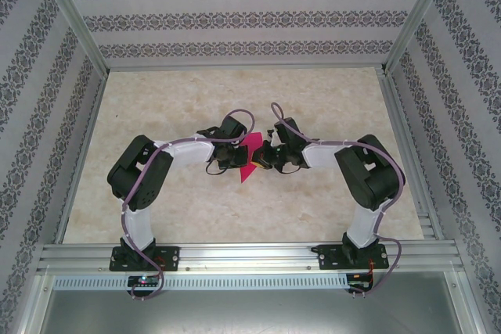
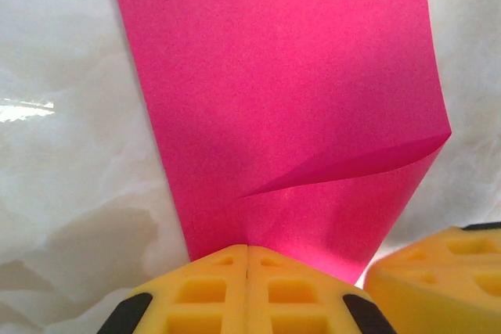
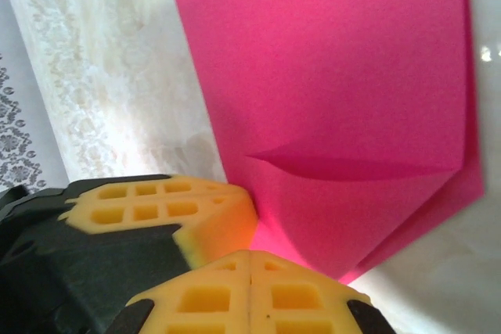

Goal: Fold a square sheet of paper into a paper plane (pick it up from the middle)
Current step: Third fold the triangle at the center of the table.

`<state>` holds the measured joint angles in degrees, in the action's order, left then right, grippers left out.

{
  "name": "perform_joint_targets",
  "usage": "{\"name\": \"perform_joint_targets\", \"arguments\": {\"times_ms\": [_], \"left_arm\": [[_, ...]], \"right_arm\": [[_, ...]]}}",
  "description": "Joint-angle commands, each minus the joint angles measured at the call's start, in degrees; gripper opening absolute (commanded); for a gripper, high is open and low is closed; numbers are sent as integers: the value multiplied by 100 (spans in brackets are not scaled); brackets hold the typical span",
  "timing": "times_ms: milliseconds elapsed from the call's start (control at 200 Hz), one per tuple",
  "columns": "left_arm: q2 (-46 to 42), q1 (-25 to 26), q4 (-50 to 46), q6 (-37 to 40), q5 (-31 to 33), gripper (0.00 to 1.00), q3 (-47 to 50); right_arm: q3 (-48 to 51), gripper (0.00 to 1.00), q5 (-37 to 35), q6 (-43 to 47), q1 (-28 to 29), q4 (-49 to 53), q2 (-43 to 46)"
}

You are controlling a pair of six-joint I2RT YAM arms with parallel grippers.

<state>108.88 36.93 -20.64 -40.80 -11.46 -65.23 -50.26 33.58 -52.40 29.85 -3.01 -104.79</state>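
Observation:
The square sheet of paper (image 1: 250,163) is bright magenta-pink and lies between my two grippers on the middle of the table. It is bent over itself, with a curled fold line across its lower part (image 2: 344,163). My left gripper (image 1: 236,154) is shut, and the sheet (image 2: 274,76) stretches out from its closed yellow tips (image 2: 247,249). My right gripper (image 1: 268,156) is also shut, its tips (image 3: 250,254) pressing on the folded sheet. The two grippers sit almost touching: each wrist view shows the other's yellow finger (image 2: 438,271) (image 3: 156,209) beside the paper.
The pale marbled tabletop (image 1: 156,107) is bounded by patterned walls (image 1: 235,13) and aluminium rails (image 1: 235,256). Both arm bases (image 1: 145,256) (image 1: 352,256) stand on the front rail.

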Motion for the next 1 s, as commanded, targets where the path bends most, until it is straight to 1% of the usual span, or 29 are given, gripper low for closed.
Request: {"name": "perform_joint_targets", "arguments": {"times_ms": [0, 290, 540, 744, 994], "left_arm": [[220, 61, -219, 139, 147, 0, -66], [240, 60, -301, 176, 166, 0, -143], [241, 66, -363, 230, 168, 0, -194], [240, 66, -361, 250, 145, 0, -208], [239, 60, -387, 296, 122, 0, -277]], "right_arm": [[-174, 3, -158, 143, -60, 169, -196], [-205, 2, -567, 160, -110, 752, -256], [-431, 3, -414, 222, -197, 608, 73], [-614, 3, -510, 204, -313, 650, -248], [-559, 2, -754, 231, -348, 928, -429]]}}
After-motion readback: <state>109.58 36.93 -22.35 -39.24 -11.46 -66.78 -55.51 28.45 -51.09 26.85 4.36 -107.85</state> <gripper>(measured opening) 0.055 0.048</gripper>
